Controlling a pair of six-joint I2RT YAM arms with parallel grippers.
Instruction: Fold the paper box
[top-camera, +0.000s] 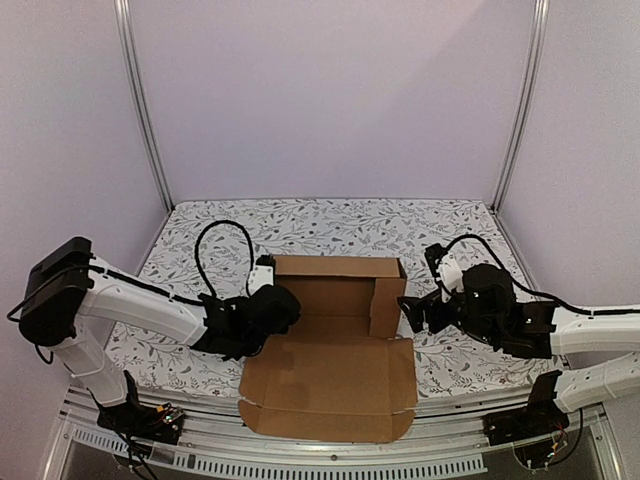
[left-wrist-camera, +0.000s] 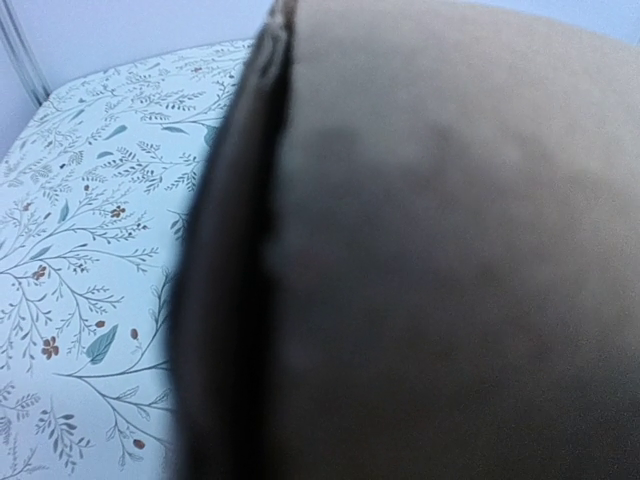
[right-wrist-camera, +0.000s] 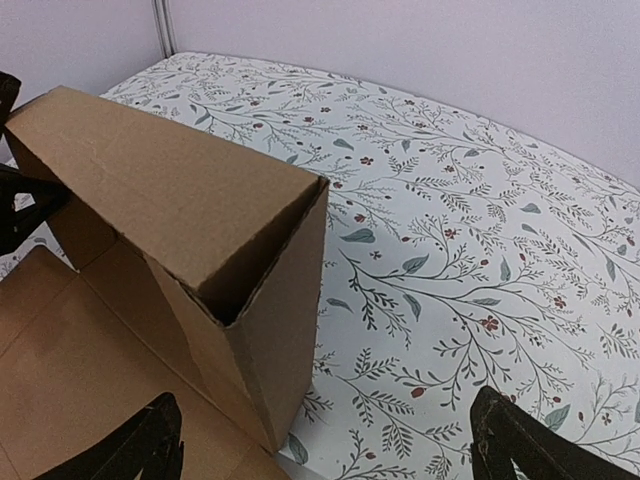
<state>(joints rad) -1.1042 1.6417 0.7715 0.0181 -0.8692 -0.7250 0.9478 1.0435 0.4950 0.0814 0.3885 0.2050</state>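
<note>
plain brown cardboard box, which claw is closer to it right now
Left. The left claw is right against the left wall of the plain brown cardboard box, its camera filled with cardboard. The right claw sits open just outside the right wall.

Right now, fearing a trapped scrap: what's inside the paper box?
Only bare brown cardboard shows inside the paper box. The left end effector covers its left edge, which cannot be seen.

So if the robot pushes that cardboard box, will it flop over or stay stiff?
Probably bendy at the creases: the paper box has walls standing while its front flap lies flat. It looks thin and empty, so likely light and apt to slide on the tablecloth.
</note>
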